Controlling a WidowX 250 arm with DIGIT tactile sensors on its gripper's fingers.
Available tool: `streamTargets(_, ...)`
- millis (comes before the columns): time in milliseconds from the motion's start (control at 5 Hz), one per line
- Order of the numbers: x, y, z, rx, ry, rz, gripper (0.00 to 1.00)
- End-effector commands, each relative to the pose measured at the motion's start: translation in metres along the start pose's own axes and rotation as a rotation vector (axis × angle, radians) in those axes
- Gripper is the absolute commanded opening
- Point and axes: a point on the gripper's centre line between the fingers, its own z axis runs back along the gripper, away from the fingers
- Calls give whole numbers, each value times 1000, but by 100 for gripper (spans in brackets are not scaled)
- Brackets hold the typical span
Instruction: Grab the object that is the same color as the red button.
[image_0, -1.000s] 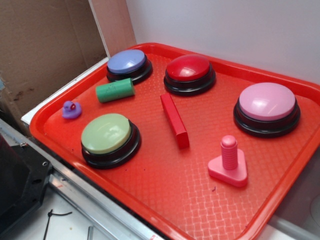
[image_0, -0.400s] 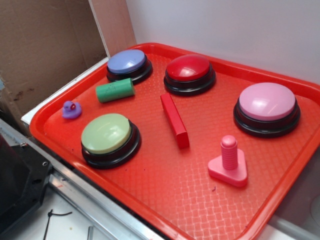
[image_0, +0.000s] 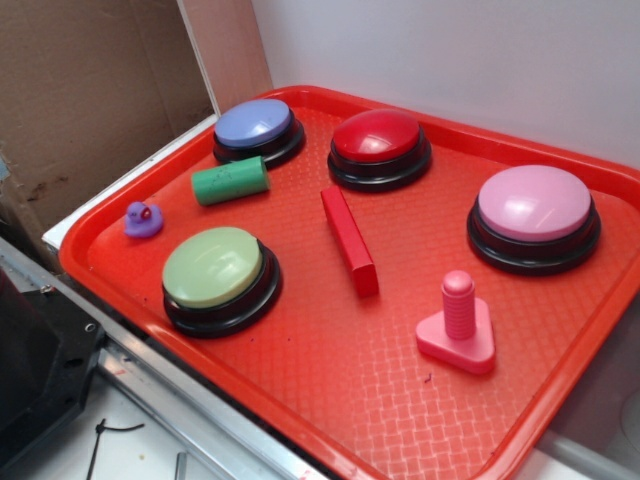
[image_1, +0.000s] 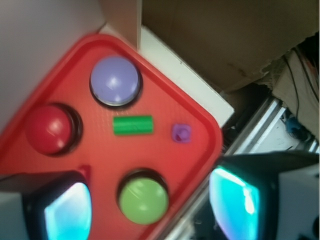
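Observation:
The object, a long narrow red bar (image_0: 349, 240), lies flat mid-tray just in front of the red button (image_0: 378, 137), a glossy red dome on a black base. The exterior view does not show my gripper. In the wrist view my gripper (image_1: 150, 207) is open, high above the tray's near-left part, with its two glowing pads wide apart and nothing held. The red button (image_1: 48, 129) appears at the left there. Only a dark red corner of the bar (image_1: 85, 170) peeks out past the left finger.
On the red tray (image_0: 330, 380) also sit a pink button (image_0: 534, 203), a blue button (image_0: 254, 122), a green button (image_0: 212, 266), a green cylinder (image_0: 231, 181), a purple toy (image_0: 143, 219) and a pink peg (image_0: 458, 322). Cardboard (image_0: 90, 100) stands at the left.

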Motion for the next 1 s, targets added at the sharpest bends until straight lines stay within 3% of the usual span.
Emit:
streamTargets(0,-25,-51,-29,-24,76,-130,100)
streamTargets(200,-33,-35,-79,82,123,-232,100)
streamTargets(600,-41,-48,-159,58,234,-361,100)
streamTargets(800,-44,-62,-167,13,260,-428,100)
